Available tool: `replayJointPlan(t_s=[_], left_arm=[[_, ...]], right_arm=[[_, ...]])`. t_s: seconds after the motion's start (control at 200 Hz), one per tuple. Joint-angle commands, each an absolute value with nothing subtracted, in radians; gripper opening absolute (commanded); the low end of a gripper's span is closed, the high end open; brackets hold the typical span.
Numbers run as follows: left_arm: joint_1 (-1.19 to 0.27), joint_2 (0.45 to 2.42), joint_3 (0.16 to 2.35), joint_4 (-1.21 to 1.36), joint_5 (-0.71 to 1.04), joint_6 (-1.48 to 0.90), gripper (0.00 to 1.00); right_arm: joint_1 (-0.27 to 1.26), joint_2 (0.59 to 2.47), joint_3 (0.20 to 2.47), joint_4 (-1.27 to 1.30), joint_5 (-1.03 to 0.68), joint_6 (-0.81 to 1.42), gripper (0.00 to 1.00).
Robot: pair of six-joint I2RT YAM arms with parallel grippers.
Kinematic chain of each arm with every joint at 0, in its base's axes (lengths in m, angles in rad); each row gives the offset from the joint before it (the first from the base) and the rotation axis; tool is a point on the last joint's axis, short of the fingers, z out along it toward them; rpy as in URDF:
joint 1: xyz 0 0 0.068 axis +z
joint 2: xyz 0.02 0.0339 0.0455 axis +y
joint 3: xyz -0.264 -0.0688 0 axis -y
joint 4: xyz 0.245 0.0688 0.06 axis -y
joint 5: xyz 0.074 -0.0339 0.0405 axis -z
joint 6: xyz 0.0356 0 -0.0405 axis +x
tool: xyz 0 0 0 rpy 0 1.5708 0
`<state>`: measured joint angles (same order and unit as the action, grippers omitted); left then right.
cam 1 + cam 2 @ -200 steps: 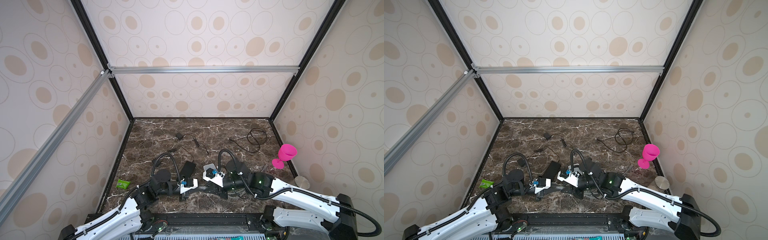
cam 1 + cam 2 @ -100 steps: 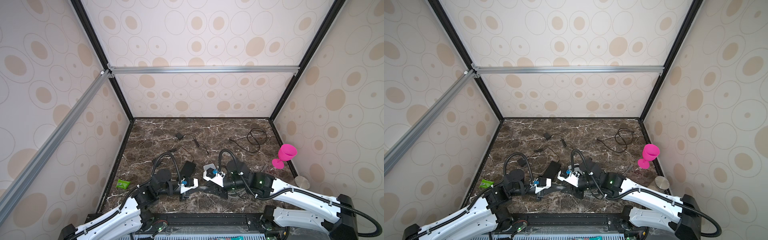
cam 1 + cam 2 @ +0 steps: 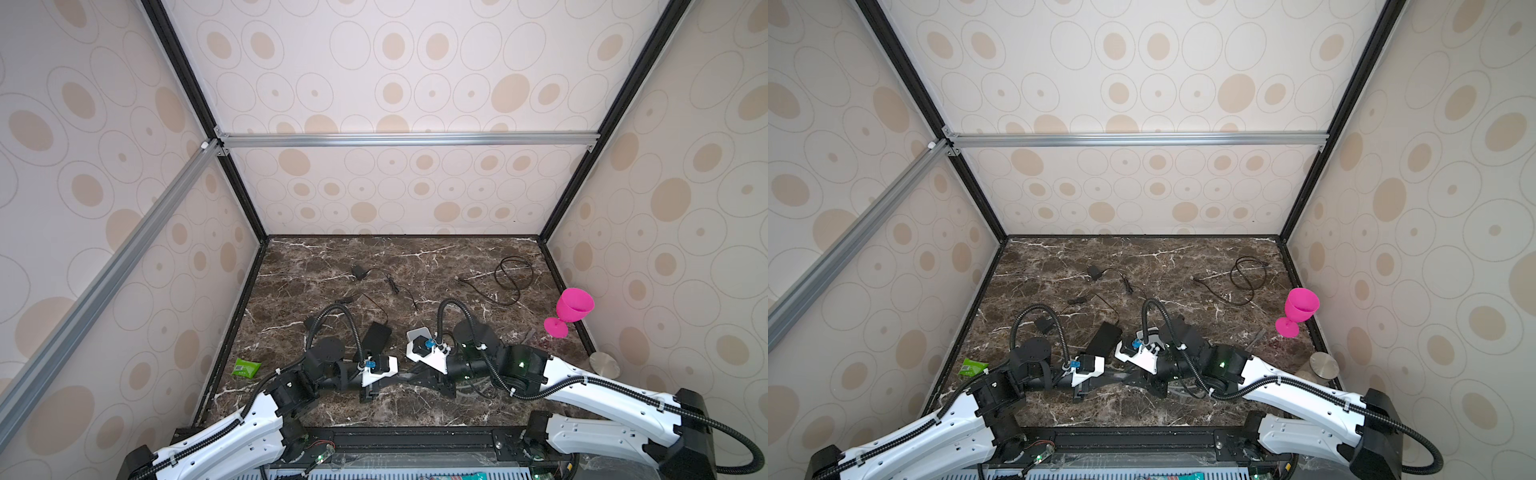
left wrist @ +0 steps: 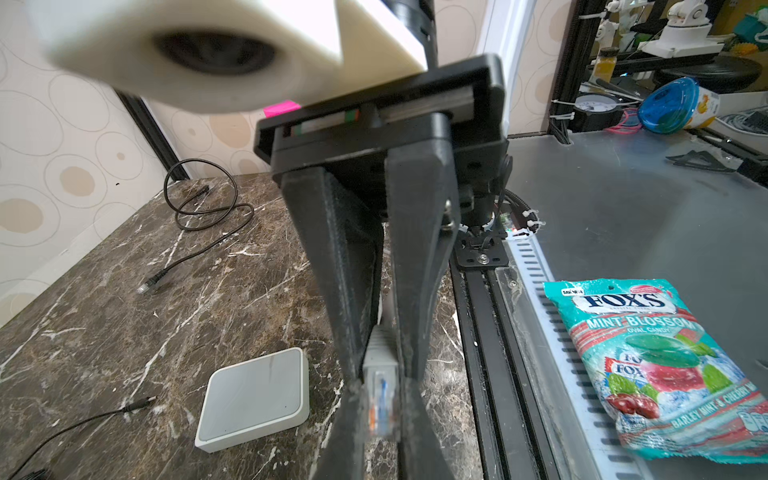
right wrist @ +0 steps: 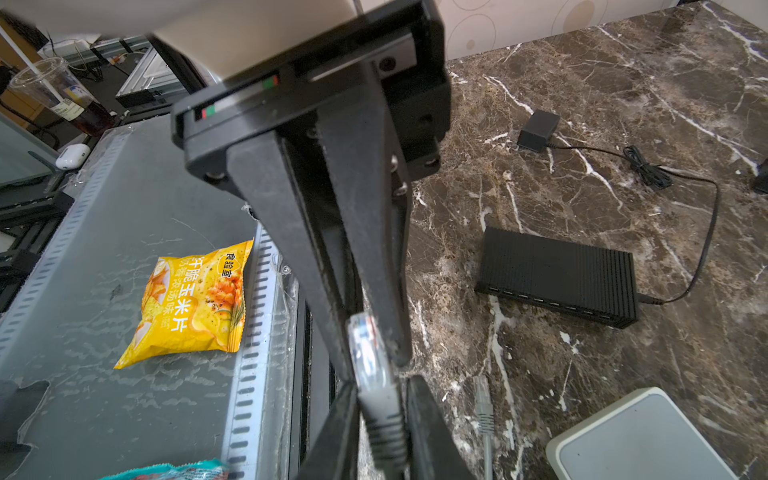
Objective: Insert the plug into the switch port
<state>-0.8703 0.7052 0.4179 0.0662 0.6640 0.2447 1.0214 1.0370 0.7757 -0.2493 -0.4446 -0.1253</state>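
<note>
Low over the table's front middle, my two grippers meet tip to tip on one plug (image 4: 380, 399), a clear connector with a grey boot (image 5: 384, 415). My left gripper (image 4: 380, 436) (image 3: 405, 375) is shut on the clear end (image 5: 368, 353). From the opposite side, my right gripper (image 5: 384, 432) (image 3: 415, 374) is shut on the boot. The connector's tip points toward my left arm. The switch (image 5: 557, 276) (image 3: 376, 334), a black ribbed box with a row of ports along one long side, lies flat on the marble just behind the grippers.
A white square box (image 4: 255, 399) (image 5: 640, 436) sits beside the grippers, and a second grey plug (image 5: 482, 399) lies near it. Farther back are a power adapter (image 3: 357, 272) and a coiled black cable (image 3: 513, 274). A pink goblet (image 3: 573, 307) stands at the right wall, a green packet (image 3: 246, 368) at the left.
</note>
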Motion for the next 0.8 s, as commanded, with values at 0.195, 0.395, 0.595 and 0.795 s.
replayJointPlan(t_s=[0.195, 0.395, 0.595, 0.795], left_arm=[[-0.876, 0.701, 0.468, 0.067, 0.667, 0.242, 0.01], [-0.876, 0.698, 0.467, 0.067, 0.654, 0.236, 0.14], [-0.874, 0.641, 0.489, 0.125, 0.514, 0.095, 0.98], [-0.836, 0.608, 0.576, 0.049, 0.058, -0.254, 0.98]], right_arm=[[1.030, 1.023, 0.792, -0.256, -0.459, -0.142, 0.13], [1.030, 1.020, 0.792, -0.264, -0.456, -0.142, 0.02], [1.030, 1.021, 0.802, -0.291, -0.343, -0.054, 0.00], [0.988, 1.203, 0.927, -0.477, -0.138, 0.247, 0.00]])
